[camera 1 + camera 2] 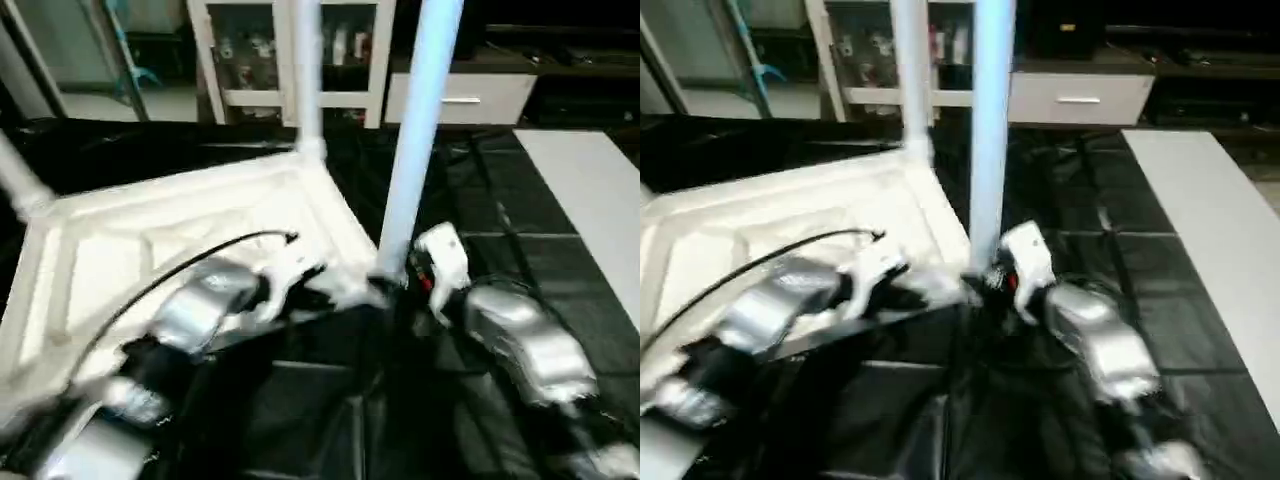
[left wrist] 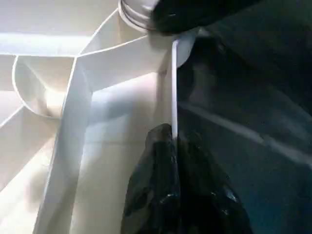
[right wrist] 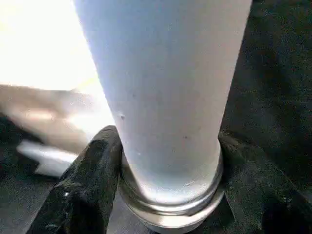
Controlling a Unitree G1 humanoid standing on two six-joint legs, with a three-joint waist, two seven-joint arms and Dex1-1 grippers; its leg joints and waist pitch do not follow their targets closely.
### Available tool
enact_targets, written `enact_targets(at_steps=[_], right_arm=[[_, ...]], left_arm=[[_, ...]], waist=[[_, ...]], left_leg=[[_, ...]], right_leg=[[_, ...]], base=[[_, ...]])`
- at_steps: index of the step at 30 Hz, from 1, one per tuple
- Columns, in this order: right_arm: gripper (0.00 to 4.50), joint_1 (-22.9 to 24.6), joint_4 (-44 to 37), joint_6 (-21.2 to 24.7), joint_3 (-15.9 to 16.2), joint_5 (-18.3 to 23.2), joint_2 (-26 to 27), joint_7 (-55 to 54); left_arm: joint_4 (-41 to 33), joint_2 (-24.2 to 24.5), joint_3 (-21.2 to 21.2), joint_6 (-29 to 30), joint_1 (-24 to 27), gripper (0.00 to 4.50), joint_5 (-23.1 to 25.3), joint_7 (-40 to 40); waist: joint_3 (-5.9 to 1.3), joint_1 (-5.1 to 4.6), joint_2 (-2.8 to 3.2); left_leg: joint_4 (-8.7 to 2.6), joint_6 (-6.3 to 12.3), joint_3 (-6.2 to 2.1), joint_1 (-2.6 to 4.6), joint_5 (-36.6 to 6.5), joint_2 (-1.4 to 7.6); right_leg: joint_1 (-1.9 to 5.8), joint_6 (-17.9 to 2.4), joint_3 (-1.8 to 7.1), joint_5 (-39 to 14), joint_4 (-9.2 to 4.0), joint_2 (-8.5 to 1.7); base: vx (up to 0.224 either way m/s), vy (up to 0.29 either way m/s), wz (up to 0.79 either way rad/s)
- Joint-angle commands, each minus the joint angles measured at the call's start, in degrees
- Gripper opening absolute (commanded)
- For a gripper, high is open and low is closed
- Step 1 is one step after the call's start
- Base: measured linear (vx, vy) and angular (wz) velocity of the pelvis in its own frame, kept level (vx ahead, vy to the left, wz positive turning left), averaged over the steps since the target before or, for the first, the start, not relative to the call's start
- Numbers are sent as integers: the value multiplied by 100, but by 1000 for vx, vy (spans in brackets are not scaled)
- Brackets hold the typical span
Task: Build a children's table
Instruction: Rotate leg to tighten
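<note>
The tabletop lies underside up on the black-covered surface, with legs already upright in its far corners. The near-right leg stands at its corner socket, so seating this leg looks like the step in hand; next it likely needs turning or pressing straight down until home. The right tool is clamped around the leg's base, one finger either side. The left tool pinches the tabletop's thin rim beside that corner, steadying it. Open black surface lies to the right; the white panel sits well apart.
</note>
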Motion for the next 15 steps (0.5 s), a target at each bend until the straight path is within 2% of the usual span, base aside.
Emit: enact_targets(at_steps=[1,3,4,6,7,8,9,10,12,15], right_arm=[[266,-161,657,-29,-134,-214,326,-849],[266,-399,1091,-176,-287,-266,652,-1388],[265,-643,1525,-313,-442,-299,927,-1941],[265,-762,1733,-366,-530,-301,1059,-2207],[265,-972,2068,-452,-634,-322,1269,-2598],[265,-972,2068,-452,-634,-322,1269,-2598],[265,-1197,2424,-581,-743,-329,1491,-2974],[265,-1273,2543,-663,-767,-360,1557,-3087],[265,-1339,2630,-764,-775,-396,1619,-3154],[265,-1465,2869,-946,-848,-441,1705,-3192]], left_arm=[[342,-357,131,-47,-259,0,31,623],[748,-661,286,-35,-441,0,125,1212],[1172,-911,405,-136,-613,0,239,1800],[1372,-1023,457,-197,-690,0,279,2060],[1658,-1187,479,-361,-791,0,352,2411],[1658,-1187,479,-361,-791,0,352,2411],[1933,-1303,344,-602,-887,0,567,2752],[2005,-1344,305,-662,-908,0,618,2827],[2053,-1404,345,-671,-911,0,582,2847],[2177,-1438,358,-757,-950,0,648,2869]], waist=[[-358,-2,-35],[-368,-17,-30],[-375,-25,-33],[-377,0,-31],[-399,16,-44],[-399,16,-44],[-412,25,-61],[-402,16,-38],[-379,40,-47],[-361,22,-42]], left_leg=[[-461,-60,-165,64,-1238,215],[-444,-42,-154,57,-1168,209],[-436,-32,-149,57,-1100,197],[-438,5,-145,68,-1090,201],[-437,84,-148,44,-898,203],[-437,84,-148,44,-898,203],[-432,140,-145,46,-783,209],[-431,177,-142,42,-801,205],[-444,205,-137,48,-975,209],[-467,157,-145,58,-1146,214]], right_leg=[[218,-1219,179,-1568,-498,-355],[218,-1301,179,-1358,-484,-352],[220,-1336,182,-1280,-481,-351],[227,-1352,185,-1238,-492,-357],[259,-1390,182,-897,-460,-363],[259,-1390,182,-897,-460,-363],[274,-1422,172,-671,-433,-356],[256,-1445,172,-680,-442,-364],[267,-1384,168,-954,-472,-381],[241,-1311,159,-1248,-497,-376]], base=[[0,0,0],[0,0,0],[0,0,0],[0,0,0],[0,0,0],[0,0,0],[0,0,0],[0,0,0],[0,0,0],[0,0,0]])
